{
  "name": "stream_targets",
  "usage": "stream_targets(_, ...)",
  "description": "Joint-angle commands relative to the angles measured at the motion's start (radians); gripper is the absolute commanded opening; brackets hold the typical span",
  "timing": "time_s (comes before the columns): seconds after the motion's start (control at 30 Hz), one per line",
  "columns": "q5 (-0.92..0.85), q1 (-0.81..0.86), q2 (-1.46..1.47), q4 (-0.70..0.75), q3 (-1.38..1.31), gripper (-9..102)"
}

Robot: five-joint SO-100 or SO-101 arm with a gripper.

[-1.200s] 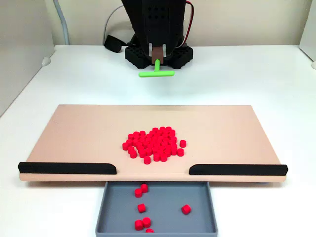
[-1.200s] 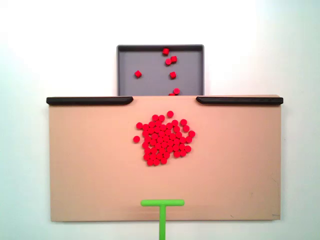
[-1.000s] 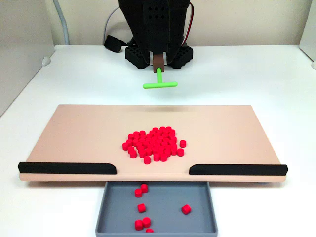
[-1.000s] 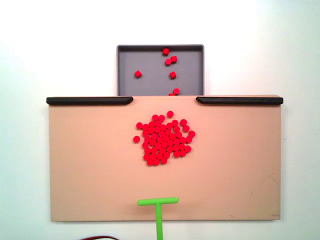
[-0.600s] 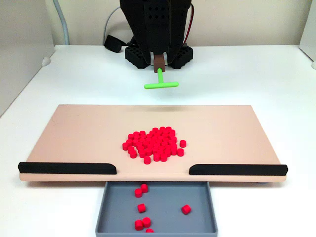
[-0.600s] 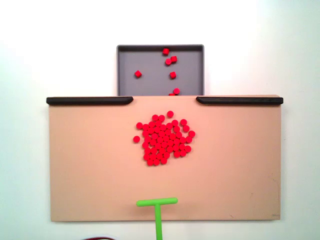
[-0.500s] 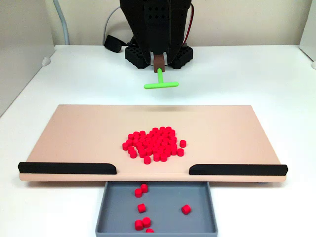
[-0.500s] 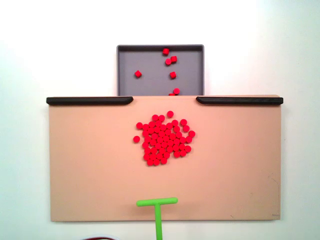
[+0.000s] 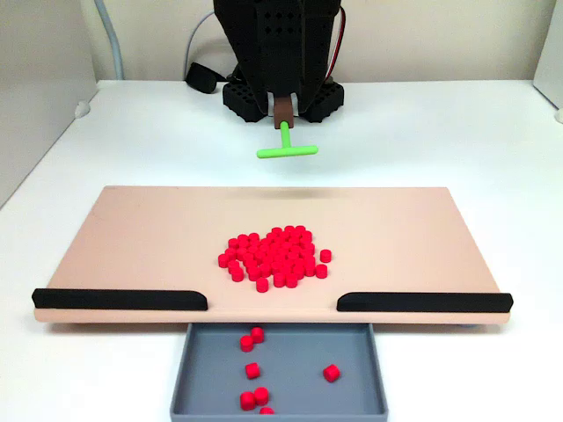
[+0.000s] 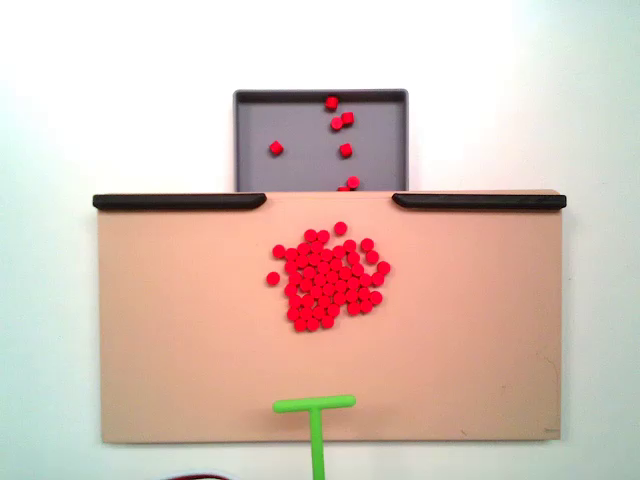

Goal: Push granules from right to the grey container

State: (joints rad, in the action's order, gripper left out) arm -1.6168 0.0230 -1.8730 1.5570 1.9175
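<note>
Your arm [image 9: 277, 40] carries a green T-shaped pusher [image 9: 287, 149] on a brown stub at its tip; the gripper is shut on the stub. In a fixed view facing the arm, the pusher hangs above the white table [image 9: 440, 132], beyond the far edge of the tan board [image 9: 132, 237], with a faint shadow on that edge. In a fixed view from above, the pusher's crossbar [image 10: 314, 404] lies over the board's bottom edge, well apart from the granules.

The granules [image 10: 328, 281] sit in one dense cluster at the middle of the board [image 10: 470, 330], slightly right of the pusher's stem in that view. The gap between the two black strips [image 9: 120, 300] opens onto the grey container [image 9: 290, 360], which butts against the board's near edge. A few granules lie loose inside the container [image 10: 300, 120], one at the lip by the board.
</note>
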Motion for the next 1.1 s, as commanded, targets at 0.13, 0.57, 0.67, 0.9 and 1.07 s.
stream_targets(0.13, -0.005, 0.003, -0.018, 0.005, -0.011, 0)
stream_targets(0.57, 0.002, 0.011, -0.023, 0.005, -0.015, 0)
stream_targets(0.67, -0.006, 0.015, -0.020, 0.005, -0.014, 0)
stream_targets(0.9, 0.002, 0.015, -0.014, 0.005, -0.009, 0)
stream_targets(1.07, 0.002, 0.029, -0.006, 0.005, -0.017, 0)
